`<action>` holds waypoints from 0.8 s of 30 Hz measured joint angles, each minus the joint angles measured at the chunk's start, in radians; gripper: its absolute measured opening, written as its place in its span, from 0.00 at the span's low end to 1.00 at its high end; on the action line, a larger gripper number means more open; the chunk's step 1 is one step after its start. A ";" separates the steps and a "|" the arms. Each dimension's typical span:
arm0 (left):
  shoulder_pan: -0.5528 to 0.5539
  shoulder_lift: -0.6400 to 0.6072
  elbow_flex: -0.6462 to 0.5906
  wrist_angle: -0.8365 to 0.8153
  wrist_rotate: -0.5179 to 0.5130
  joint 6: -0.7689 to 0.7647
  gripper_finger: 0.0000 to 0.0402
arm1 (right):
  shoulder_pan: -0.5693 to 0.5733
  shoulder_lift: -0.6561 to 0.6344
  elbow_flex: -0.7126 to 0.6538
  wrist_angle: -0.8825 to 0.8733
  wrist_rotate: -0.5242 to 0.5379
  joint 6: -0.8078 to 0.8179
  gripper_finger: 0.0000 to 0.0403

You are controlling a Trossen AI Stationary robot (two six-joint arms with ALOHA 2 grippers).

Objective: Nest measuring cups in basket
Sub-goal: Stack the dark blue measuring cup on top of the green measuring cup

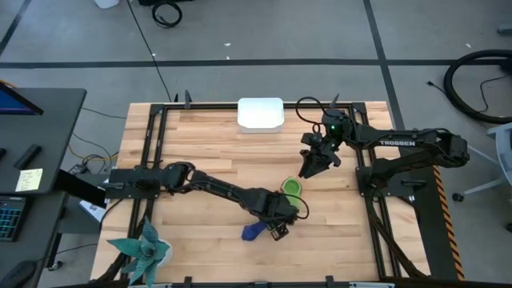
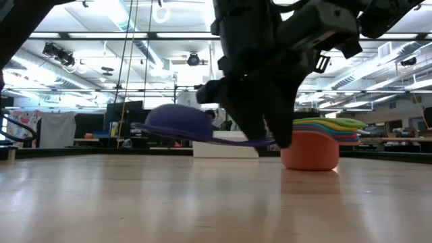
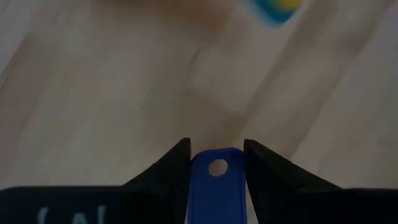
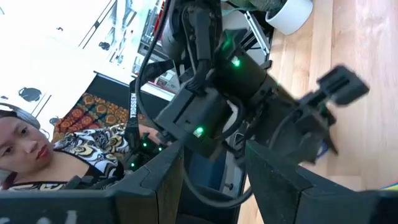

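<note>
The left gripper (image 3: 216, 163) hides most of the dark blue cup (image 1: 254, 232): in the left wrist view only the flat handle with its small hole shows, clamped between the two fingers (image 3: 171, 168). In the low view the bowl of this cup hangs upside down, a little above the worktop (image 2: 135, 202), and the fingers cover the handle's end. Just beyond the fingers stands the stack (image 2: 317, 145) of the other cups, orange at the bottom; its colours blur together, and from above only the green top is seen. The basket (image 1: 261, 114) sits well apart from both grippers, at the worktop's far edge. The right gripper (image 1: 313, 164) hovers near the stack, its fingers (image 4: 163, 177) spread apart with nothing between them. The worktop is of pale wooden planks. A person shows partly in the right wrist view, cut off at the edge. A potted plant (image 1: 144, 250) stands at the near corner.
</note>
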 joint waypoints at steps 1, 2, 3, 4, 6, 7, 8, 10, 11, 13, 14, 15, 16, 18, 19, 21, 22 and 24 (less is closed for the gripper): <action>0.004 -0.003 -0.001 -0.017 0.003 0.000 0.33 | 0.000 0.000 0.000 -0.001 0.000 0.000 0.44; 0.008 -0.009 -0.001 -0.021 0.006 0.000 0.33 | 0.000 0.000 0.000 0.000 0.000 0.000 0.44; 0.012 -0.016 -0.001 -0.023 0.006 0.000 0.33 | 0.000 0.000 0.000 0.000 0.000 0.000 0.44; 0.017 -0.027 -0.001 -0.027 0.006 0.000 0.33 | 0.000 0.000 0.000 0.000 0.000 0.000 0.44; 0.031 -0.049 0.000 -0.034 0.000 -0.010 0.33 | 0.000 0.000 0.000 0.000 -0.001 0.000 0.44; 0.038 -0.061 0.001 -0.033 -0.005 -0.022 0.33 | 0.000 0.000 0.000 0.000 -0.001 0.000 0.44; 0.046 -0.068 0.001 -0.036 -0.011 -0.024 0.33 | 0.000 0.000 0.000 0.000 -0.002 0.000 0.44; 0.061 -0.089 0.001 -0.037 -0.032 -0.030 0.33 | 0.000 0.000 0.000 0.000 -0.011 0.000 0.44; 0.068 -0.100 0.001 -0.040 -0.045 -0.032 0.33 | 0.000 0.000 0.000 0.000 -0.019 0.000 0.44; 0.082 -0.128 0.001 -0.040 -0.069 -0.029 0.33 | 0.000 0.000 0.000 0.004 -0.032 0.000 0.44; 0.089 -0.143 0.001 -0.041 -0.080 -0.024 0.33 | 0.000 0.000 0.000 0.009 -0.043 0.000 0.44; 0.096 -0.155 0.002 -0.041 -0.091 -0.020 0.33 | -0.001 0.000 0.000 0.016 -0.052 0.000 0.44; 0.103 -0.168 0.002 -0.042 -0.102 -0.018 0.33 | -0.001 0.000 0.000 0.018 -0.059 -0.001 0.44; 0.115 -0.190 0.002 -0.044 -0.130 -0.015 0.33 | -0.008 0.000 0.000 0.017 -0.079 -0.001 0.44; 0.122 -0.205 0.002 -0.040 -0.140 -0.014 0.33 | -0.013 0.000 0.000 0.019 -0.090 -0.001 0.44; 0.134 -0.235 0.003 -0.029 -0.168 -0.012 0.33 | -0.028 0.000 0.000 0.018 -0.117 -0.004 0.44; 0.139 -0.252 0.003 -0.019 -0.185 -0.011 0.33 | -0.036 0.000 0.000 0.019 -0.131 -0.010 0.44; 0.150 -0.278 0.003 -0.003 -0.221 -0.010 0.33 | -0.053 0.000 0.000 0.020 -0.158 -0.018 0.44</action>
